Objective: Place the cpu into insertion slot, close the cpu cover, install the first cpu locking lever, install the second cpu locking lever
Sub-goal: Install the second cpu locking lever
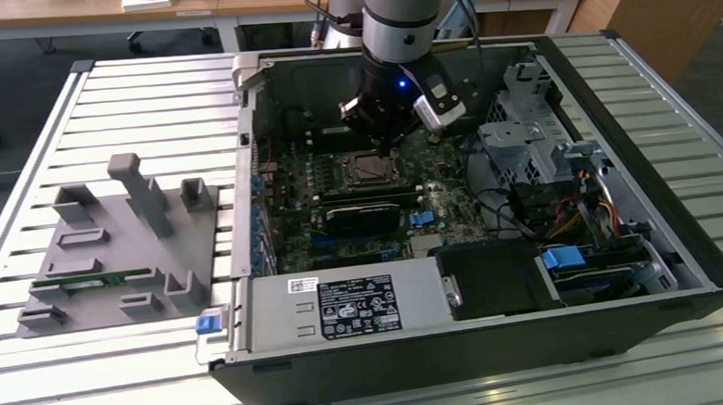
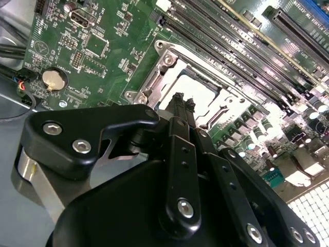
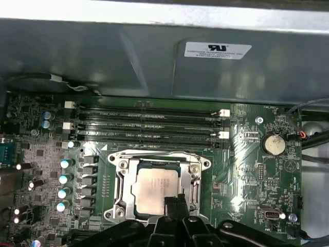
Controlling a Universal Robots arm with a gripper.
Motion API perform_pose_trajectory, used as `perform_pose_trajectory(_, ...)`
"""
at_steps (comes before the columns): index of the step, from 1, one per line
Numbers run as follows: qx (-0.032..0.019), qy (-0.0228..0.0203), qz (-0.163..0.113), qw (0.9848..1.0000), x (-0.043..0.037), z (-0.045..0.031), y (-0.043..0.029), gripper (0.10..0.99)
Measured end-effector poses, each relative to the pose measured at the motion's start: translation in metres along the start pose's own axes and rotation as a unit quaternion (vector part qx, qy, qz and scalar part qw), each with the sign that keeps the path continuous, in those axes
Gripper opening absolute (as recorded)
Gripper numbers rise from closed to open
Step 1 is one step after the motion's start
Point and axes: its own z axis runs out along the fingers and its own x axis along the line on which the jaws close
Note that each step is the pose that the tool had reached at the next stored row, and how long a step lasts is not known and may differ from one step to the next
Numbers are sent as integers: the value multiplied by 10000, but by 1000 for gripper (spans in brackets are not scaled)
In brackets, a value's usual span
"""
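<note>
cpu (image 3: 156, 190): seated in the insertion slot (image 3: 121, 165), silver top showing through the cpu cover (image 3: 194, 182), which lies flat.
end effector (image 2: 181, 103): fingers pressed together, empty, tips above the right part of the socket.
levers: state unclear.

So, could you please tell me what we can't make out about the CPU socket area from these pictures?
- Whether the locking levers are latched: too small in the exterior view, covered by the gripper in the wrist views.
- The insertion slot: its contacts lie under the chip.
</note>
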Motion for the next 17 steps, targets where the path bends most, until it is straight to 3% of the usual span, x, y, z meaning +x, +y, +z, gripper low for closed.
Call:
perform_pose_trajectory(14,-24,5,0,10000,5,-8,-172,106)
perform_pose_trajectory(17,-52,12,1,10000,6,-10,-204,106)
